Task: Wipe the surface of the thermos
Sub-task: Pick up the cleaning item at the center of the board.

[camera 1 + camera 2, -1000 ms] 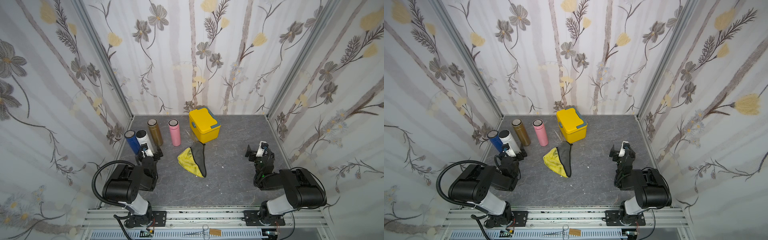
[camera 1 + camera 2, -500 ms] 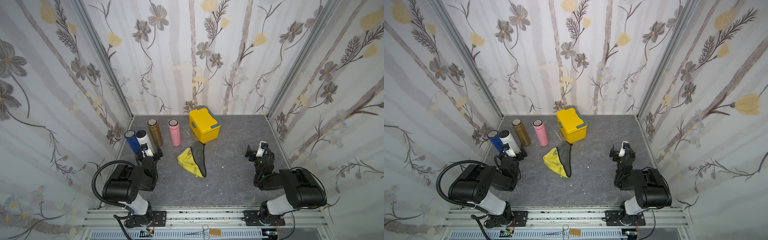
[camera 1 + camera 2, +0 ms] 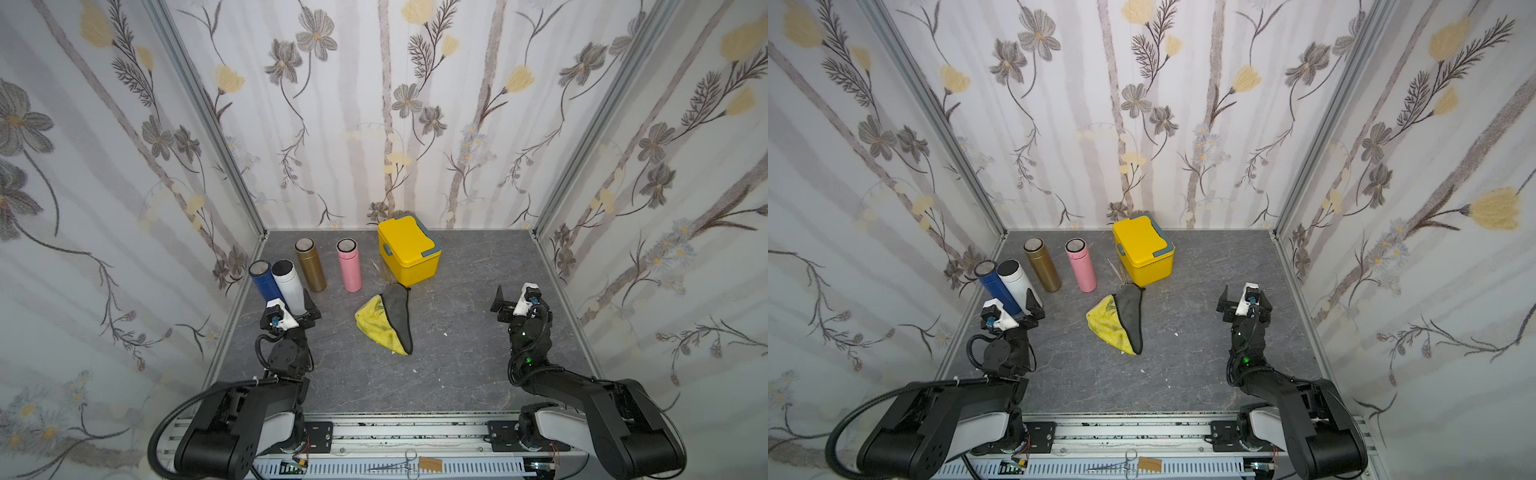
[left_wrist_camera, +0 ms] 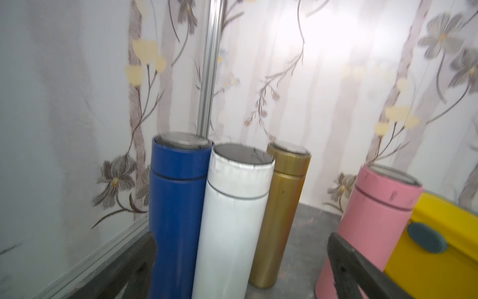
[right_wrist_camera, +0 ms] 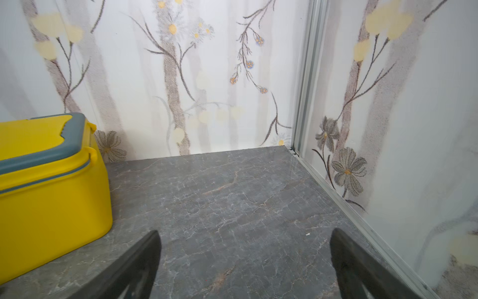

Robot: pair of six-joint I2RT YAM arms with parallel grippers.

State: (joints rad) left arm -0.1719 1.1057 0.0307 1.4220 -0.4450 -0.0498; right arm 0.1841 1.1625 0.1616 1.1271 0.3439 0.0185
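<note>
The blue thermos (image 3: 264, 287) and white thermos (image 3: 291, 291) stand upright at the left, touching each other. The gold thermos (image 3: 311, 267) and pink thermos (image 3: 350, 267) stand upright further back, apart. All are closed. The cloth (image 3: 384, 323) (yellow, one side grey) lies crumpled near the pink one.

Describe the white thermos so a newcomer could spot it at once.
Find the yellow plastic box with a grey handle by the back wall; four upright flasks stand to its left. The white cylindrical thermos is second from the left wall, beside the blue one, and the only white one.
</note>
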